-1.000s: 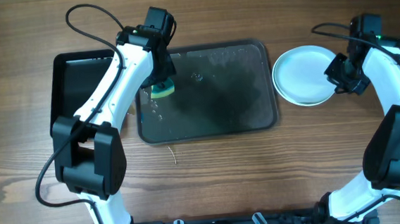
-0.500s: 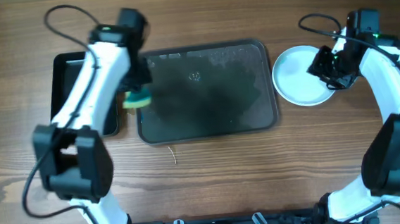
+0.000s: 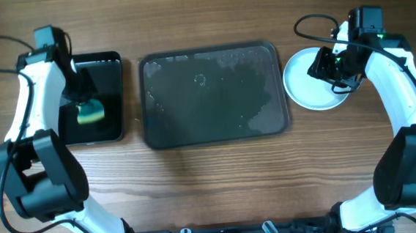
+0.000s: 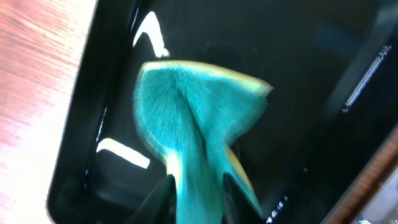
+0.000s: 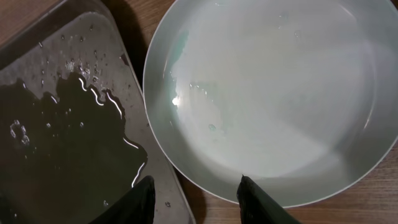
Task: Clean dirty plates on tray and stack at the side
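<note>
The dark grey tray (image 3: 216,123) lies mid-table, wet and with no plate on it; its corner shows in the right wrist view (image 5: 56,137). White plates (image 3: 305,88) sit stacked on the wood just right of it, and the top plate (image 5: 267,93) looks clean and wet. My right gripper (image 3: 329,67) hovers above them, open and with nothing in it (image 5: 196,202), its fingers straddling the plate rim and the tray edge. My left gripper (image 3: 82,94) is over the small black tray (image 3: 113,72), opening to let go of a teal and yellow sponge (image 4: 193,112).
The small black tray (image 4: 311,93) stands left of the grey tray with a narrow gap between them. Arm cables loop over the far table edge on both sides. Bare wood lies in front of both trays.
My left arm has swung left off the grey tray, carrying the sponge over the small black tray. My right gripper has shifted left over the plates.
</note>
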